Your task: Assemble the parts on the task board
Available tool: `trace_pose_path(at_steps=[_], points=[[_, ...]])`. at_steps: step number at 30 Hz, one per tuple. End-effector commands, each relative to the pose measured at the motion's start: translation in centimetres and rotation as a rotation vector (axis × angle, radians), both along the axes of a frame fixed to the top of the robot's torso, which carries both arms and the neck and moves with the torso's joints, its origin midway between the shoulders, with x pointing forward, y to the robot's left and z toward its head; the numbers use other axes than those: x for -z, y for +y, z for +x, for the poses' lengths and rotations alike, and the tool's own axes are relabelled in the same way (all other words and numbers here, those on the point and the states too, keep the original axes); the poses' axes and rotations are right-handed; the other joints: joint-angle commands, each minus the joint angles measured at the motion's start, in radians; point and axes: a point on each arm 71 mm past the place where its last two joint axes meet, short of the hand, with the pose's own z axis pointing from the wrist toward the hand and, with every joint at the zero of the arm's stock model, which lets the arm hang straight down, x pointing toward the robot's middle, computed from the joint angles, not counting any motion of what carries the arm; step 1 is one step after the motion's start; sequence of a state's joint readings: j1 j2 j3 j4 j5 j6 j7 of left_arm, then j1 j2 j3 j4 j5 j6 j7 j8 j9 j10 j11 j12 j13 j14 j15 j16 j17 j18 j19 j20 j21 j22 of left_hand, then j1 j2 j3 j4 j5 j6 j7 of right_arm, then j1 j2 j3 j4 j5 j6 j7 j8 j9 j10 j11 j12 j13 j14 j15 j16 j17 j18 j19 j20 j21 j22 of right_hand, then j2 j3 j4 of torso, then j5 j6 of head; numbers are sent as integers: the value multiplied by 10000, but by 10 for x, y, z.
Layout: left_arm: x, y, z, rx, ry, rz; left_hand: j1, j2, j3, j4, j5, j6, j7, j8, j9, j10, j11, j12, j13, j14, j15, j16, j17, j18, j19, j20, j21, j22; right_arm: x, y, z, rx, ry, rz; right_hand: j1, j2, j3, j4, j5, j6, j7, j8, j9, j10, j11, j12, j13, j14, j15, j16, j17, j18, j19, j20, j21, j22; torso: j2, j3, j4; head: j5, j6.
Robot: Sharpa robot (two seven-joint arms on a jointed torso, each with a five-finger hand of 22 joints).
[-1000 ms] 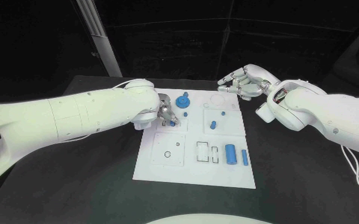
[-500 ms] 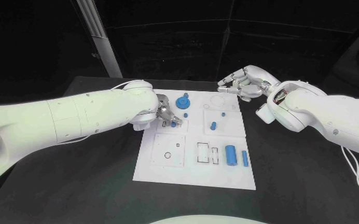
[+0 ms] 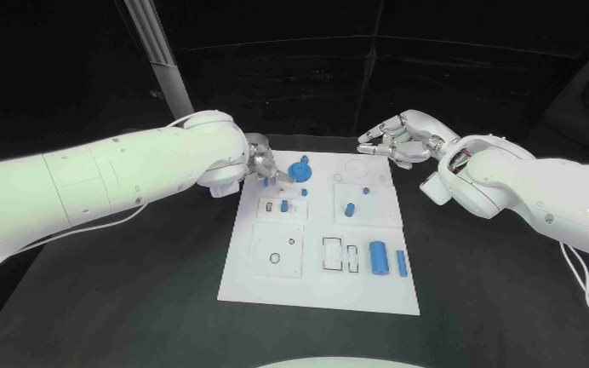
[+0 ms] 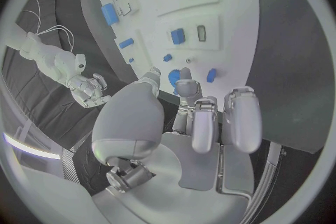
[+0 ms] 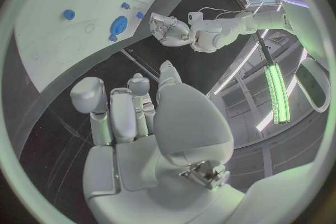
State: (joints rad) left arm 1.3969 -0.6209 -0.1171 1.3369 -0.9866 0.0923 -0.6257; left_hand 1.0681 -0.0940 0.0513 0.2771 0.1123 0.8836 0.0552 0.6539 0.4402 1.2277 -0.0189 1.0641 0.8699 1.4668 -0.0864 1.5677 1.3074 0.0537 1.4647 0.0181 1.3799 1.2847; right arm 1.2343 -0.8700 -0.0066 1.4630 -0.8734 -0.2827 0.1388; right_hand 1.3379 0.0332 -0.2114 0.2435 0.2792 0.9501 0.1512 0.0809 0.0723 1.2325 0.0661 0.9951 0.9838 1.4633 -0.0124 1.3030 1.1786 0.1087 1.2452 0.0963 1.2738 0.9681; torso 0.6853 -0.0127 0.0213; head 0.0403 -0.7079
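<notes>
The white task board lies in the middle of the black table. My left hand hovers over the board's far left corner, fingers nearly closed and holding nothing. Just beside it sits a round blue part. A small blue block stands in the board beside a narrow slot. A blue cylinder and a thin blue bar lie at the near right. My right hand hangs past the board's far right corner, loosely curled and holding nothing.
Small blue pegs stand in the board's right half, another near the round part. Rectangular outlines and a small ring mark the near half. A grey post rises at the back left.
My left hand has risen off the small blue block and drawn back toward the board's far left corner, leaving the block standing there. The right hand has stayed put.
</notes>
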Motion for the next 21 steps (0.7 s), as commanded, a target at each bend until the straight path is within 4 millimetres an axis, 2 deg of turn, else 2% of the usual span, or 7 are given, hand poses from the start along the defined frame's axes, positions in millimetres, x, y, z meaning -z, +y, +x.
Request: trace_pose_path(at_steps=[1,4,8,10,15,21], points=[[-15,4,10,665,330,41,435,185,-33,-97,36,-321,170,-350,-237,-260,146,-307,-404,1040,154,31,2634,138,-90,138,-283,-347,-1,0,1,6,-83,4,-80,1,-84,25,-54,-82,16,62,11,-50,-11,-23,-1,278,0,-37,-6,93,-58,1,-53,-9,8,1,-5,26,23],[-25,9,23,633,378,188,620,277,-131,-74,34,-405,258,-574,-426,-262,231,-298,-433,1040,230,31,2634,150,-102,221,-338,-394,-1,0,2,18,-82,0,-79,1,-84,25,-54,-82,16,63,11,-52,-11,-26,-4,280,0,-34,-1,93,-56,1,-51,-6,21,8,-1,43,39],[-31,13,38,443,553,460,650,361,-184,-18,32,-360,274,-623,-492,-177,249,-180,-310,1040,250,31,2634,137,-68,250,-292,-319,-1,2,2,-10,-75,5,-77,2,-85,25,-53,-82,16,63,11,-50,-11,-23,-2,279,0,-35,-3,92,-56,2,-51,-6,36,7,-28,90,35],[-31,15,43,341,615,608,648,411,-227,24,24,-297,270,-624,-518,-133,249,-118,-253,1040,256,31,2634,130,-47,261,-264,-275,-1,2,2,-26,-69,7,-77,2,-85,25,-53,-82,16,63,11,-50,-11,-23,-2,279,0,-35,-3,92,-56,2,-51,-6,51,-5,-43,119,31],[-25,20,53,119,696,1010,570,502,-388,107,6,-119,234,-573,-541,-71,226,-18,-179,1040,245,31,2634,117,-7,269,-211,-189,0,4,3,-50,-52,5,-67,7,-84,22,-43,-81,15,64,11,-42,-11,-9,11,283,0,-26,12,92,-53,2,-51,-3,89,-10,-88,175,27],[-12,21,58,-28,866,1169,493,552,-580,117,-1,43,179,-489,-524,19,183,116,-54,1040,214,31,2634,94,44,251,-130,-64,0,5,3,-78,-44,9,-48,17,-85,18,-24,-79,14,67,12,-42,-13,-8,10,287,-1,-19,25,90,-45,2,-47,7,87,-10,-84,214,-12]])
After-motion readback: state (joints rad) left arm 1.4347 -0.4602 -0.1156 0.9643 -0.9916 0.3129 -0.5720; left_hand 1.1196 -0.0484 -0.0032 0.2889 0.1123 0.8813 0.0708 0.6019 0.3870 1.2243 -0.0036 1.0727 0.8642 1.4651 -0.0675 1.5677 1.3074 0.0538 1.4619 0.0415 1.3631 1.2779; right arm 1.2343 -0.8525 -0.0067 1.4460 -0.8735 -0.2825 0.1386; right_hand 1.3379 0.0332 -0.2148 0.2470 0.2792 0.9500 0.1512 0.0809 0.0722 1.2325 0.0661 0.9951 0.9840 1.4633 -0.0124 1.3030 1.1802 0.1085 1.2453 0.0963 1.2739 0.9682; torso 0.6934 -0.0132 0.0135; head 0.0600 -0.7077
